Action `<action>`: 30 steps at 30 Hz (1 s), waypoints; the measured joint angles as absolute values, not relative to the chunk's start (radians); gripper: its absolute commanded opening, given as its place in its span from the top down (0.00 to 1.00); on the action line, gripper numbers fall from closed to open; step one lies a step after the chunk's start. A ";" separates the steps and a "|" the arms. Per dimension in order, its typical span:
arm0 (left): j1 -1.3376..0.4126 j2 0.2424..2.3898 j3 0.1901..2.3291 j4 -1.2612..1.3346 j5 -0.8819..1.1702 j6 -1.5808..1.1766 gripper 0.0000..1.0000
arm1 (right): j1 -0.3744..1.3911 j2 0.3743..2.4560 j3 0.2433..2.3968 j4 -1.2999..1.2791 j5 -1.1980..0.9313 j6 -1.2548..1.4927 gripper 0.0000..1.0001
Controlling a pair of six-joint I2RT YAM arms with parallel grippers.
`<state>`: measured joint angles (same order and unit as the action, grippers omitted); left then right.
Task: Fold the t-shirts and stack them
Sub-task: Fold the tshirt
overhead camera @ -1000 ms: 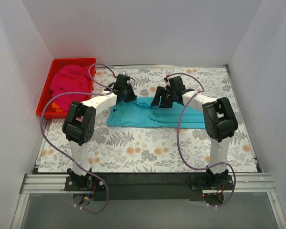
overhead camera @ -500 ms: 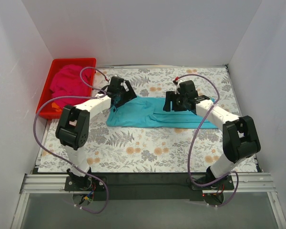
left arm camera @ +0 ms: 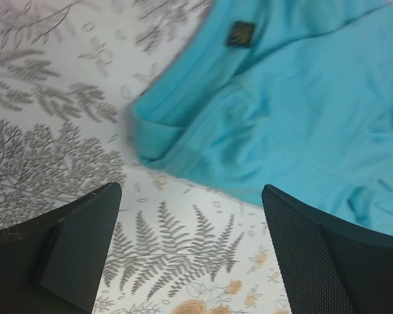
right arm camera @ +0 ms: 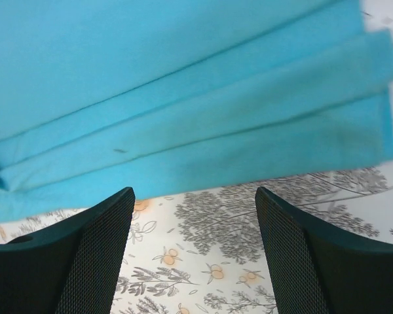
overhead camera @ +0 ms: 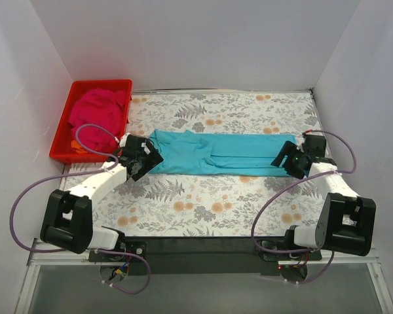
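The turquoise t-shirt (overhead camera: 216, 152) lies folded into a long strip across the floral tablecloth. Its layered edges show in the right wrist view (right arm camera: 183, 104), and a corner with a small dark label shows in the left wrist view (left arm camera: 281, 111). My left gripper (overhead camera: 143, 160) sits at the strip's left end, open, with only tablecloth between its fingers (left arm camera: 72, 242). At the strip's right end my right gripper (overhead camera: 289, 160) is open too and holds nothing. The magenta t-shirt (overhead camera: 95, 112) lies bunched in the red tray (overhead camera: 61, 140) at the back left.
White walls enclose the table on three sides. The red tray stands against the left wall. Purple cables (overhead camera: 85, 134) loop from both arms over the cloth. The arm bases are bolted to the black rail (overhead camera: 196, 247) along the near edge.
Both grippers have left the middle of the turquoise shirt and moved outward to its ends. The shirt is still a long, flat strip. The left jaws have opened.
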<state>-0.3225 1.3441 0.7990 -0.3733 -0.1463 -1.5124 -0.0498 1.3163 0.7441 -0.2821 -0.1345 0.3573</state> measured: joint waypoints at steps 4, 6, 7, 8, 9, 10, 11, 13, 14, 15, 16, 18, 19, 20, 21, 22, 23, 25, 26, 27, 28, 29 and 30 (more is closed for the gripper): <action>-0.291 1.385 0.737 -0.375 -0.134 -1.552 0.20 | -0.238 1.301 0.648 -0.253 -0.216 0.414 0.32; -0.277 1.394 0.723 -0.372 -0.128 -1.570 0.23 | -0.302 1.298 0.606 -0.241 -0.256 0.437 0.33; -0.271 1.396 0.716 -0.361 -0.124 -1.577 0.24 | -0.323 1.296 0.590 -0.236 -0.270 0.445 0.32; -0.265 1.398 0.711 -0.353 -0.120 -1.584 0.24 | -0.342 1.295 0.576 -0.230 -0.284 0.455 0.32; -0.262 1.401 0.708 -0.344 -0.115 -1.589 0.25 | -0.356 1.291 0.571 -0.223 -0.297 0.462 0.33; -0.260 1.405 0.704 -0.329 -0.110 -1.594 0.26 | -0.372 1.289 0.565 -0.208 -0.308 0.470 0.33; -0.258 1.412 0.702 -0.316 -0.103 -1.597 0.27 | -0.387 1.289 0.560 -0.196 -0.318 0.477 0.33; -0.258 1.434 0.702 -0.292 -0.089 -1.602 0.33 | -0.411 1.289 0.545 -0.168 -0.335 0.495 0.33; -0.257 1.444 0.703 -0.280 -0.086 -1.603 0.35 | -0.421 1.289 0.540 -0.157 -0.345 0.503 0.33; -0.257 1.448 0.703 -0.267 -0.082 -1.605 0.39 | -0.428 1.289 0.535 -0.146 -0.349 0.511 0.34; -0.257 1.455 0.703 -0.257 -0.079 -1.606 0.41 | -0.435 1.289 0.529 -0.130 -0.352 0.519 0.35; -0.257 1.465 0.703 -0.244 -0.074 -1.606 0.46 | -0.445 1.290 0.520 -0.105 -0.355 0.529 0.39; -0.257 1.469 0.703 -0.236 -0.072 -1.605 0.52 | -0.447 1.290 0.515 -0.092 -0.354 0.532 0.40; -0.257 1.474 0.703 -0.231 -0.070 -1.605 0.55 | -0.451 1.292 0.508 -0.077 -0.351 0.539 0.42; -0.257 1.479 0.703 -0.228 -0.070 -1.605 0.57 | -0.455 1.295 0.506 -0.068 -0.351 0.545 0.44; -0.257 1.483 0.703 -0.225 -0.069 -1.603 0.62 | -0.460 1.300 0.502 -0.054 -0.349 0.548 0.44; -0.257 1.484 0.703 -0.223 -0.070 -1.602 0.63 | -0.465 1.306 0.498 -0.036 -0.348 0.554 0.45; -0.253 1.484 0.702 -0.225 -0.071 -1.594 0.66 | -0.476 1.318 0.494 -0.004 -0.351 0.565 0.47; -0.250 1.484 0.702 -0.226 -0.071 -1.591 0.66 | -0.479 1.327 0.494 0.010 -0.351 0.570 0.47; -0.249 1.484 0.702 -0.225 -0.071 -1.587 0.67 | -0.484 1.336 0.494 0.027 -0.352 0.574 0.48; -0.244 1.484 0.702 -0.225 -0.071 -1.584 0.67 | -0.487 1.345 0.494 0.042 -0.352 0.575 0.49; -0.241 1.484 0.702 -0.225 -0.072 -1.581 0.68 | -0.490 1.353 0.494 0.055 -0.353 0.578 0.49; -0.237 1.484 0.702 -0.225 -0.072 -1.576 0.69 | -0.492 1.359 0.495 0.066 -0.354 0.580 0.50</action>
